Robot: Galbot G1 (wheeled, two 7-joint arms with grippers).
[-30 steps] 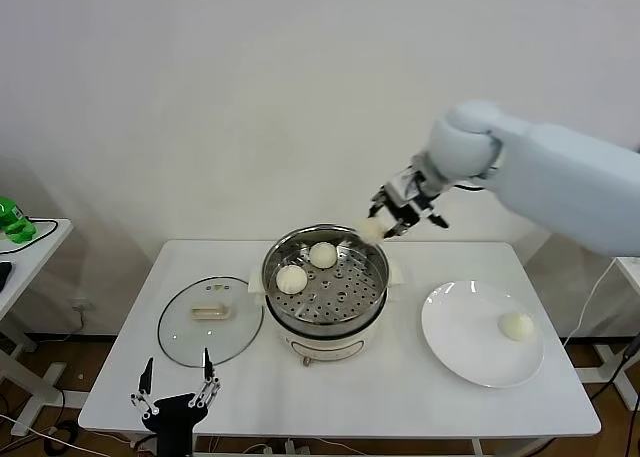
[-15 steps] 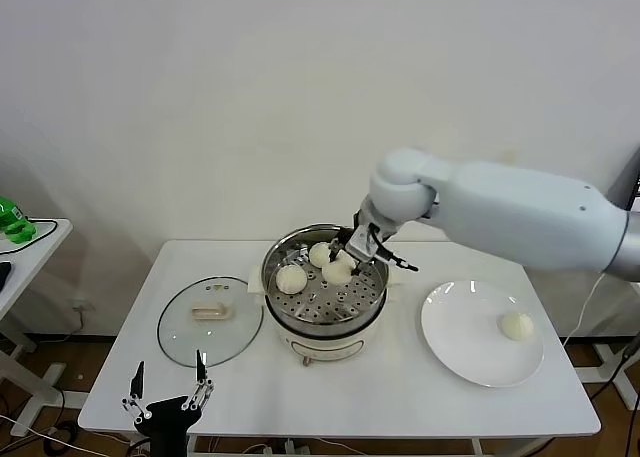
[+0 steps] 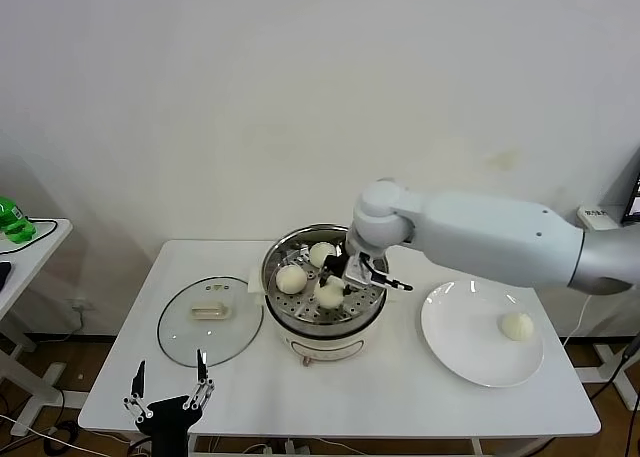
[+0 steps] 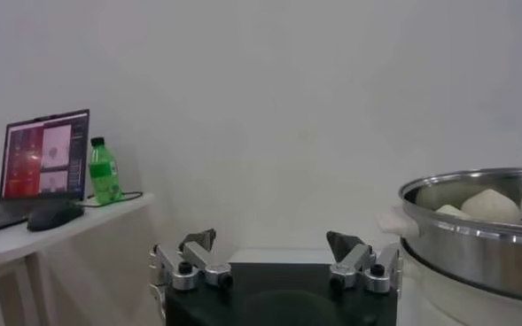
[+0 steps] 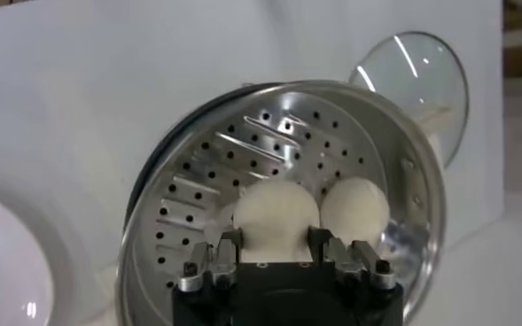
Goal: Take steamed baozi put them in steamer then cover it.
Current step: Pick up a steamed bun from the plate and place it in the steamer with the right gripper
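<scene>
1. Baozi count: 4 total. 3 in the steamer (image 3: 325,282): one at far side (image 3: 322,253), one at left (image 3: 291,279), one mid-tray (image 3: 330,295) in the right end effector (image 3: 338,277). 4th baozi (image 3: 516,326) sits alone on the white plate (image 3: 470,347), right part of counter (image 3: 400,397).
2. Right end effector is down inside the pot, closed on the mid-tray baozi; wrist view shows the bun (image 5: 274,217) between both fingers (image 5: 228,248), w/ another bun (image 5: 355,207) just beside it.
3. Left end effector (image 3: 170,385): 1, parked at near-left counter edge, fingers spread wide, nothing in it.
4. Cover (image 3: 210,319): 1, lies flat on counter, left of steamer, handle up.
5. Hard to see: steamer base partly hidden by pot; left wrist view cuts the pot (image 4: 473,230) at frame edge, only bun tops show over the rim.
</scene>
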